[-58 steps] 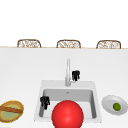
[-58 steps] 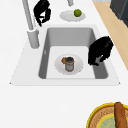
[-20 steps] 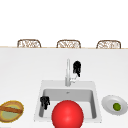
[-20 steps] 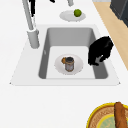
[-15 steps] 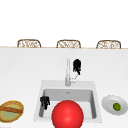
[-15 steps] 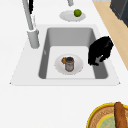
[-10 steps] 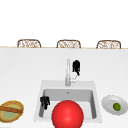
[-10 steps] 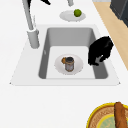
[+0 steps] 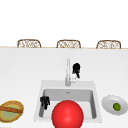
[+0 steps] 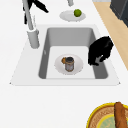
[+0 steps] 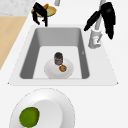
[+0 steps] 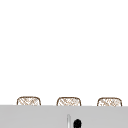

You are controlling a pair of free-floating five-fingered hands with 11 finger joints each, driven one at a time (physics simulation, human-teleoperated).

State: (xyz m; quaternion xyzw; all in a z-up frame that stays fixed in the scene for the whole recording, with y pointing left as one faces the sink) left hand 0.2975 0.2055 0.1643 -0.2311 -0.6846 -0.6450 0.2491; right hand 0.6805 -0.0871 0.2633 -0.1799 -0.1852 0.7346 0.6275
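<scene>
Front view, centre frame: the black right hand hangs just right of the tall grey metal faucet at the back rim of the white rectangular sink, its fingers loosely straight and pointing down, gripping nothing. Seen from the right side, at upper right, that hand sits close against the faucet, thumb splayed across the spout; actual contact cannot be confirmed. At lower left of the front view, the black left hand hovers at the basin's left end, fingers relaxed downward and empty. On the basin floor, in the left side view, a small dark can stands on a white round plate. A green lime rests in a white dish on the table at lower right, and a large red ball sits at bottom centre.
</scene>
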